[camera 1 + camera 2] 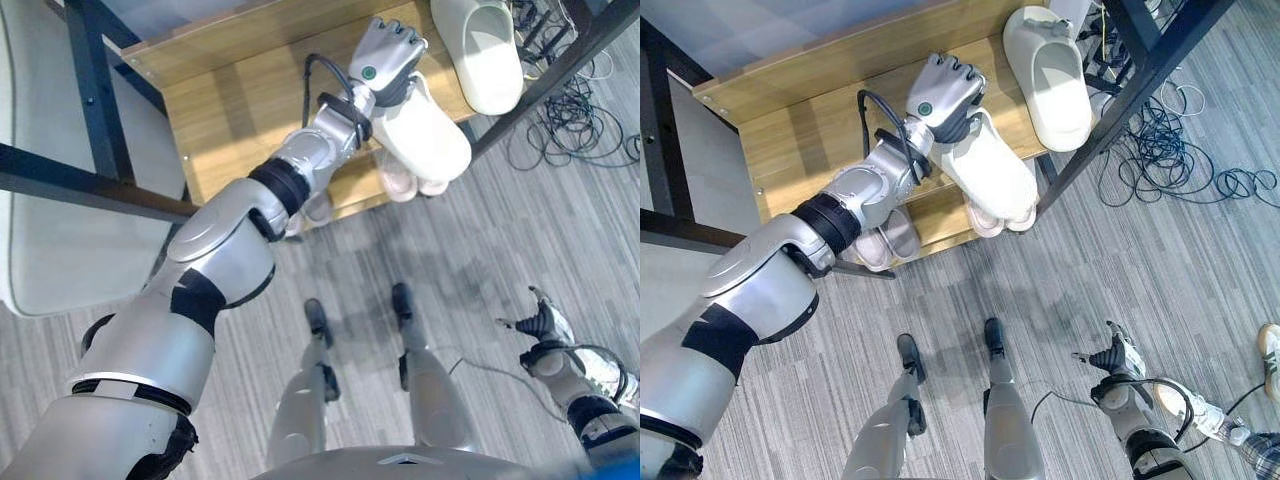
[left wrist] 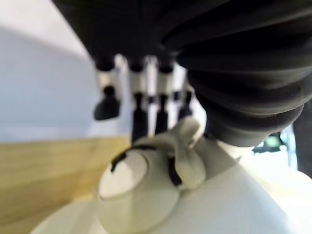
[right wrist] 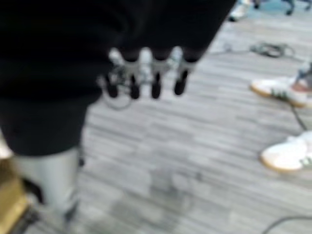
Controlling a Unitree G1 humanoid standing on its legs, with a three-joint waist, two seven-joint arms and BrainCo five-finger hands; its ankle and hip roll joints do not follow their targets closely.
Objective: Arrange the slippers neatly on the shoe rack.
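A grey, striped carpeted floor (image 1: 1140,250) ran beneath a shoe rack with light wooden shelves (image 1: 250,110) and a black metal frame (image 1: 90,110), and a tangle of dark cables (image 1: 1180,150) lay on the floor to the right of the rack. The left hand (image 1: 385,60) reached far forward over the upper shelf, its fingers curled round the heel end of a cream-white foam slipper (image 1: 430,135), which it held tilted with the toe end jutting out past the near edge of the shelf. In the left wrist view the thumb (image 2: 180,156) lay against the slipper's pale surface, with the dark-tipped fingers (image 2: 139,117) bent down beyond it. A second cream-white foam slipper (image 1: 480,50) lay sole-down on the same shelf just to the right of the held one, its opening facing up, apart from the hand. On the lower shelf, under the held slipper, sat a pair of pale pinkish slippers (image 1: 990,220), and another pale pair (image 1: 885,240) sat further left on that shelf, partly hidden by the left forearm. The right hand (image 1: 540,320) hung low over the floor at the near right, away from the rack, its fingers loosely spread and holding nothing. A person's white trainers (image 3: 287,122) stood on the floor near the right side.
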